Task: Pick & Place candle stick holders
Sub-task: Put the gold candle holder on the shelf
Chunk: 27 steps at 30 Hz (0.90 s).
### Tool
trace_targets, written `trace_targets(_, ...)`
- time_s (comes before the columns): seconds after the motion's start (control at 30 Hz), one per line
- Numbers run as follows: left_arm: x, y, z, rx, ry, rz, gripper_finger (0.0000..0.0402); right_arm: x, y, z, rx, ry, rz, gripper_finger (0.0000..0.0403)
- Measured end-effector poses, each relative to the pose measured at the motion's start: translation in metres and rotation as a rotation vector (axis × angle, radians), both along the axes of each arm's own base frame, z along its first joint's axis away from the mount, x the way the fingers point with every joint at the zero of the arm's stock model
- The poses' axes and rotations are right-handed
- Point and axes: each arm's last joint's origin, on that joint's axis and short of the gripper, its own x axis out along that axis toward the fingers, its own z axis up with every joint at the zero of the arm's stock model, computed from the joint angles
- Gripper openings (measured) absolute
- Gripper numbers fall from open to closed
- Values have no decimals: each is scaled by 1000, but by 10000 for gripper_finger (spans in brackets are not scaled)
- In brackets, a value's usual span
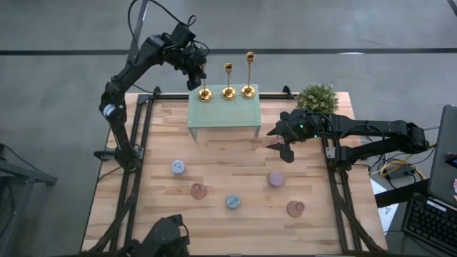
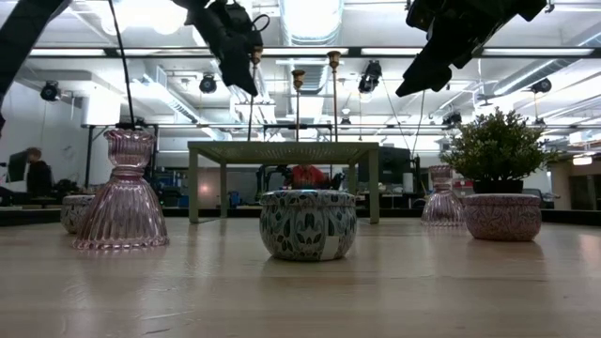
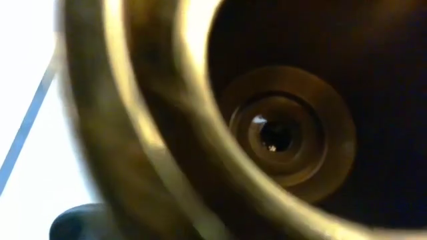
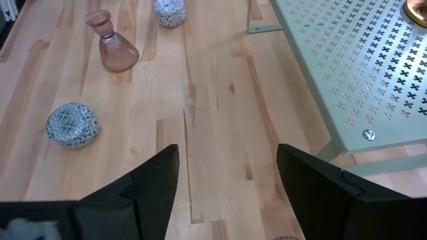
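Your left claw [image 1: 196, 77] is closed around the top of the middle-height candle stick holder [image 1: 205, 93], whose base sits on the pale green perforated stand [image 1: 223, 114] at the desk's far edge. The left wrist view is filled by that holder's gold cup [image 3: 267, 133]. Beside it on the stand, in a row, are the shortest candle stick holder [image 1: 228, 91] and the tallest candle stick holder [image 1: 248, 90]. Your right claw [image 1: 280, 140] hangs with fingers spread wide and empty over the wooden desk [image 1: 235, 171], just beside the stand's right end, near a potted plant [image 1: 317, 98] at the far right corner.
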Motion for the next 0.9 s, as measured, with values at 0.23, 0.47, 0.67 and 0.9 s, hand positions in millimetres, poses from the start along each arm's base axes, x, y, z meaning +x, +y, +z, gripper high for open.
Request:
trace_targets(0.23, -1, -1, 3, 17, -12, 7, 25, 0, 0, 0, 0, 0, 0, 244)
trace_targets(0.47, -2, -1, 4, 33, 3, 23, 58, 0, 0, 0, 0, 0, 0, 244)
trace_targets(0.67, -3, -2, 5, 35, 1, 23, 81, 0, 0, 0, 0, 0, 0, 244)
trace_targets(0.9, -4, -4, 7, 42, -3, 23, 112, 0, 0, 0, 0, 0, 0, 244)
